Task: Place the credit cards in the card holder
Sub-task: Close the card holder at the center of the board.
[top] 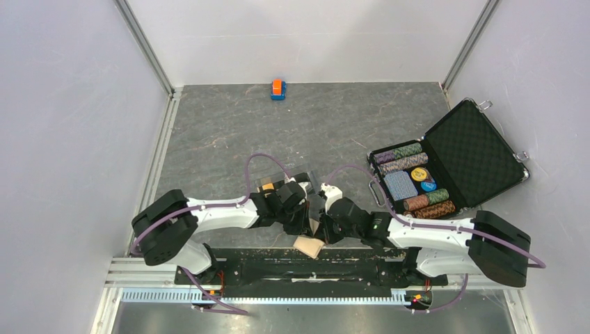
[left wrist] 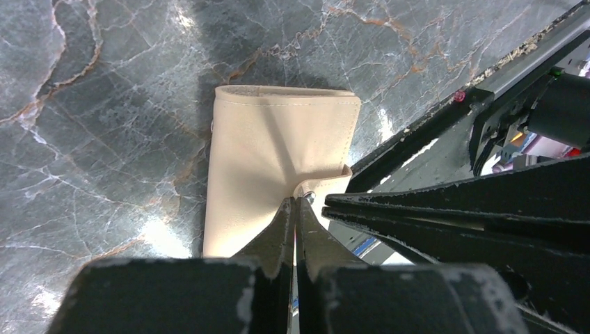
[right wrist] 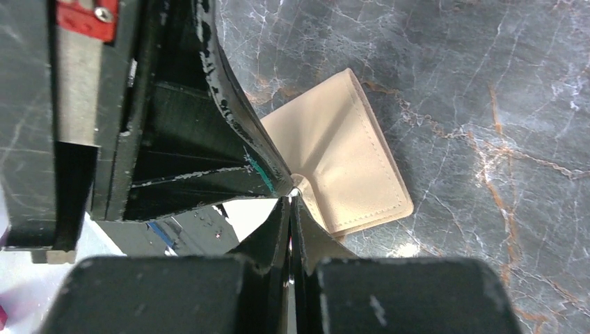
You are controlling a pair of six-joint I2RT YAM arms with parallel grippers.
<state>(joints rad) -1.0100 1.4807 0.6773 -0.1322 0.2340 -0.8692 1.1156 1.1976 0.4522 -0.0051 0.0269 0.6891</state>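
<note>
The tan card holder (top: pixel 308 245) sits at the table's near edge, between both wrists. In the left wrist view the card holder (left wrist: pixel 271 153) looks smooth and closed, with no folds running out from its snap tab. My left gripper (left wrist: pixel 299 203) is shut, its tips pinching that tab. My right gripper (right wrist: pixel 291 198) is shut too, its tips touching the same tab corner of the card holder (right wrist: pixel 348 153) from the other side. A small flat orange piece (top: pixel 266 186) peeks out behind the left wrist; I cannot tell whether it is a credit card. No other credit cards show.
An open black foam-lined case (top: pixel 480 149) with poker chips and a blue deck stands at the right. A small orange-and-blue block (top: pixel 278 89) lies at the far edge. The black base rail (top: pixel 278 259) runs just below the holder. Walls close in left and right.
</note>
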